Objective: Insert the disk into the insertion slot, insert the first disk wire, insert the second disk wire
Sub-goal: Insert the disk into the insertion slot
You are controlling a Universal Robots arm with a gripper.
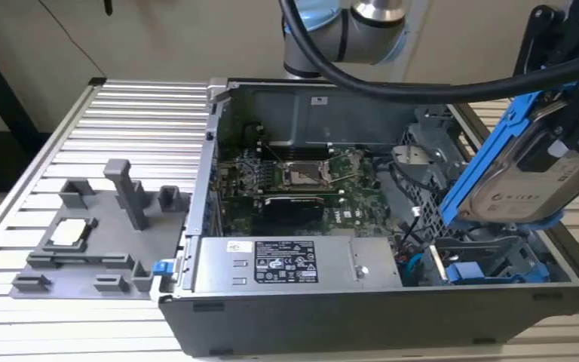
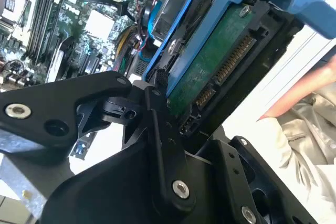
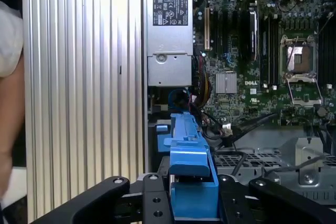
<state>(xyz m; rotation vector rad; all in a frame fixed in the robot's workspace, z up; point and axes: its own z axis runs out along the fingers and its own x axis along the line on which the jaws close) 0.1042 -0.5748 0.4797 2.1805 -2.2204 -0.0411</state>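
The claw (image 3: pixel 190 195) is clamped across the blue frame (image 3: pixel 188 150) of the disk (image 1: pixel 526 177), likely to keep the connector end free. In the exterior view the disk hangs tilted at 3 o'clock from the motherboard (image 1: pixel 300 181). The slot (image 1: pixel 481 253) sits at its 6 o'clock, not yet entered.

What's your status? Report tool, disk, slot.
Tool shut on disk, held tilted above the case. Insertion slot below, disk not yet in. Person's arm close by.
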